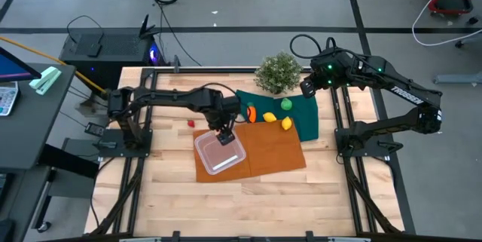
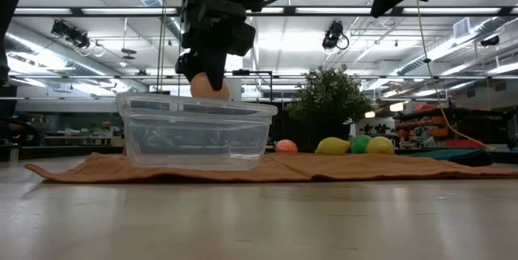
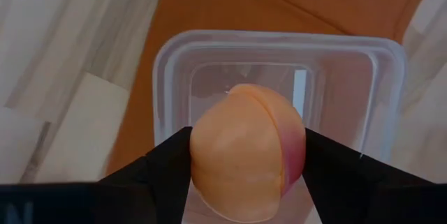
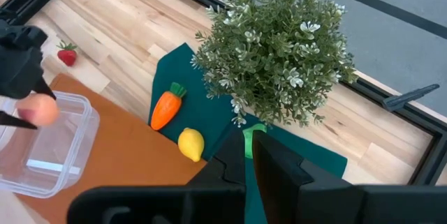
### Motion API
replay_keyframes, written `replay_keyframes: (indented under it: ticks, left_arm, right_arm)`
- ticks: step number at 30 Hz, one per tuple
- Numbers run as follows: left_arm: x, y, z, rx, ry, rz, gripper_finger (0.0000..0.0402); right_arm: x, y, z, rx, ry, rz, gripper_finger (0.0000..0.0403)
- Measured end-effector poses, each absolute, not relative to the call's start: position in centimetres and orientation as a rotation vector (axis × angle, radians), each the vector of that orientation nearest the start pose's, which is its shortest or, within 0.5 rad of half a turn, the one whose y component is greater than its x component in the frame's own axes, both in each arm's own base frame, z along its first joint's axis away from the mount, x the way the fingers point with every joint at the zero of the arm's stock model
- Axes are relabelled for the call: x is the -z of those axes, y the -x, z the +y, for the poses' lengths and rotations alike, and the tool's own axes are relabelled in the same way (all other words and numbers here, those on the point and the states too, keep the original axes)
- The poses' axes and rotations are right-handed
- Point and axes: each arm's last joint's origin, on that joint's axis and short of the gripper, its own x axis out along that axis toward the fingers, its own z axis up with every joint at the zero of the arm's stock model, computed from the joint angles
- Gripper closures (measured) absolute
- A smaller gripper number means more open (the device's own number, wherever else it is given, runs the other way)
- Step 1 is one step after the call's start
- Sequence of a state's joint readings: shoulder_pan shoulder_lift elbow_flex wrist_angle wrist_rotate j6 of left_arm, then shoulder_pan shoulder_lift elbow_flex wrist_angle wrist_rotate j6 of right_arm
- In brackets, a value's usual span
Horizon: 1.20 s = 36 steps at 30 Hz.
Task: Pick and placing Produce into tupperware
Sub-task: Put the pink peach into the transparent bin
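**Peach held over tupperware by left end effector**

Nearest in the low view, the clear tupperware [image 2: 197, 133] is seen resting on the orange cloth [image 2: 324, 167], which is spread on the wooden table [image 2: 259, 219]. In the high view the container [image 1: 220, 152] sits on the left part of that cloth.

The left end effector [image 3: 246, 158] is clenched on the pale peach-red fruit [image 3: 246, 151], one dark finger pressed to each side. The fruit is held directly above the open container, just at rim level in the low view [image 2: 209, 89]; no contact with the container floor can be confirmed.

Farther back, a carrot [image 4: 165, 107] and one lemon [image 4: 191, 144] are noted near the seam where the orange cloth meets the dark green cloth [image 4: 185, 67]. A second lemon [image 1: 287, 124] lies just beside on the corner of the orange cloth, and the green ball [image 1: 286, 104] sits beyond it, near the potted plant [image 1: 278, 72]. A tiny red piece [image 4: 67, 56] rests on bare wood, apart from both cloths.

The right end effector [image 4: 248, 155] is seen raised above the far right of the table, near the plant, with its fingers drawn close together and nothing held.
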State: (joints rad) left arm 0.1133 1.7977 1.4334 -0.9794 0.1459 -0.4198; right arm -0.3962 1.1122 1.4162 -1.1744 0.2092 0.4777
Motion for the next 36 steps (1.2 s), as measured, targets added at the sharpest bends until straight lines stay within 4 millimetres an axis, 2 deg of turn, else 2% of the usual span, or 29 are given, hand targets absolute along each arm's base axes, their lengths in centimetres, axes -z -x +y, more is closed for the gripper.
replay_keyframes:
  ticks: [6,15,25,36]
  left_arm:
    - [-23.5,-35.1,1.3,-0.326,0.558,1.323,0.0149]
    - [-23.6,-35.6,-2.2,-0.354,0.56,1.269,0.0157]
    - [-23.6,-35.7,-3.2,-0.457,0.43,1.191,0.0159]
    - [-19.6,-37.0,-3.4,-0.511,0.366,1.288,0.0159]
  right_arm:
    - [-39.6,-16.3,-7.5,0.766,-0.509,0.748,0.0402]
    - [-39.4,-16.1,-7.2,0.763,-0.503,0.798,0.0402]
    - [-39.4,-16.8,-5.5,0.683,-0.492,0.805,0.0402]
    - [-39.4,-17.1,-4.3,0.631,-0.486,0.809,0.0402]
